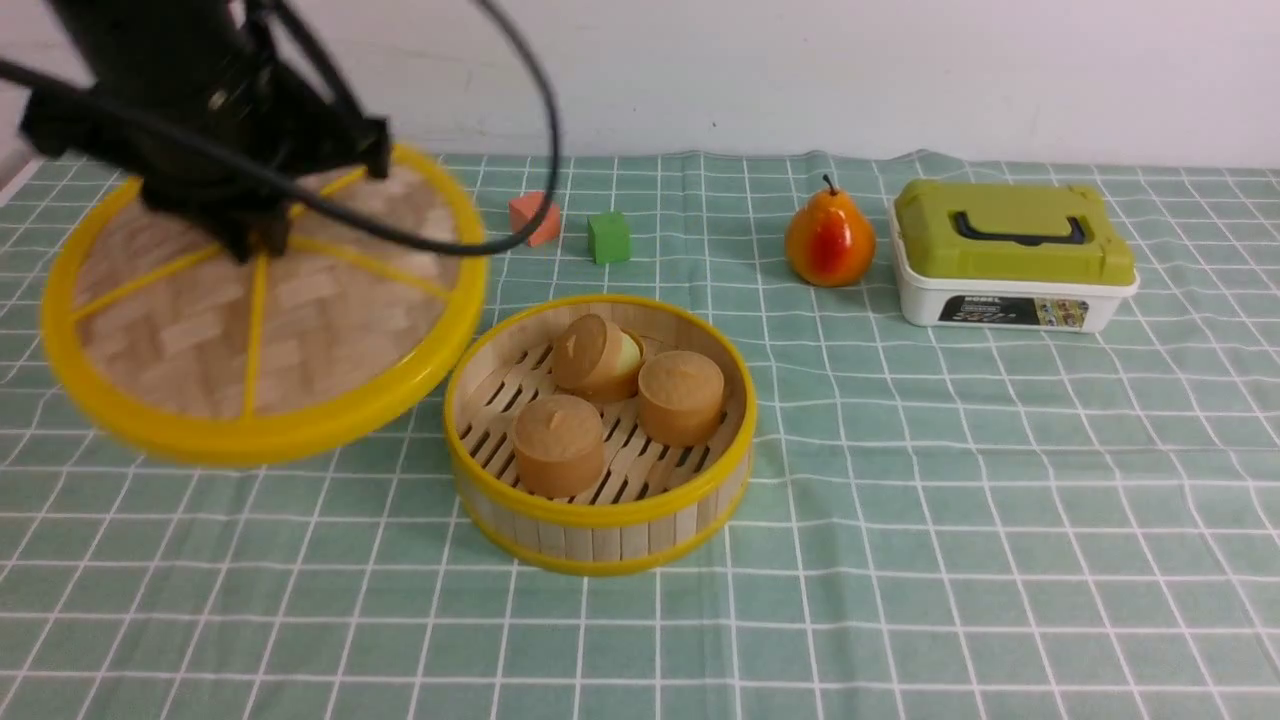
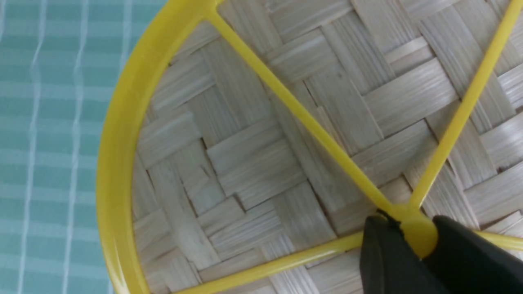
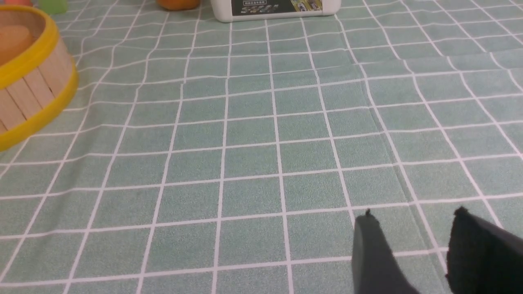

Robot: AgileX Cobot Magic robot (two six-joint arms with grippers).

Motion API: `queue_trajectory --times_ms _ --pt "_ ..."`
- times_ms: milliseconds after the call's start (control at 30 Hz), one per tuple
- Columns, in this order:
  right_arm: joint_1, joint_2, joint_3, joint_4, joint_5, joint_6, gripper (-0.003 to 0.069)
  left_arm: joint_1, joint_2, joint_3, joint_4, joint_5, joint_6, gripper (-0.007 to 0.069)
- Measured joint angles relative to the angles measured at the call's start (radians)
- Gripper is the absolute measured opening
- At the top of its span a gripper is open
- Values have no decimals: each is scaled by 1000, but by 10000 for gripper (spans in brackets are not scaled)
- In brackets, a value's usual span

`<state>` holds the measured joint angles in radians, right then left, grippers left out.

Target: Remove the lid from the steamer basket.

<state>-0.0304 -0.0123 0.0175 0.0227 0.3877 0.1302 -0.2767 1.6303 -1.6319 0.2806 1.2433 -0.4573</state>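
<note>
Left fingers (image 2: pixel 384 261) clamped on the centre knob (image 2: pixel 417 233) of the lid (image 1: pixel 300 320); lid held tilted beneath them, off the basket (image 1: pixel 600 520). Basket stands uncovered just right of them. Right fingers (image 3: pixel 372 257) apart, empty, over bare surface (image 3: pixel 253 155).

A plain white wall (image 1: pixel 800 70) closes the scene at twelve o'clock, and from its foot a faintly creased teal-green tablecloth (image 1: pixel 950 520) with a white grid spreads toward six o'clock under soft, even light.

The steamer basket (image 1: pixel 600 530) stands open-topped, lid (image 1: pixel 300 330) aloft leftward.
</note>
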Motion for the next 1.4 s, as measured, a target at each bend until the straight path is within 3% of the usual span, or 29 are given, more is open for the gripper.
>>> queue_trajectory --times_ms 100,267,467,667,800,900,1033,1200,1267,1367,1400 --pt "0 0 0 0 0 0 244 66 -5 136 12 -26 -60 103" --pt "0 0 0 0 0 0 244 126 15 361 21 -255 -146 103" --pt "0 0 0 0 0 0 244 126 91 408 14 -405 -167 103" --pt "0 0 0 0 0 0 244 121 163 408 0 -451 -167 103" --pt "0 0 0 0 0 0 244 105 167 408 -13 -478 -167 143" --pt "0 0 0 0 0 0 242 87 167 402 -52 -511 -167 242" --pt "0 0 0 0 0 0 242 86 167 328 -87 -412 -167 363" --pt "0 0 0 0 0 0 242 86 167 184 -84 -161 -108 398" --pt "0 0 0 0 0 0 242 86 167 93 -90 -59 -37 360" --pt "0 0 0 0 0 0 242 86 155 24 -111 -31 32 280" --pt "0 0 0 0 0 0 242 86 135 1 -142 -30 63 212"
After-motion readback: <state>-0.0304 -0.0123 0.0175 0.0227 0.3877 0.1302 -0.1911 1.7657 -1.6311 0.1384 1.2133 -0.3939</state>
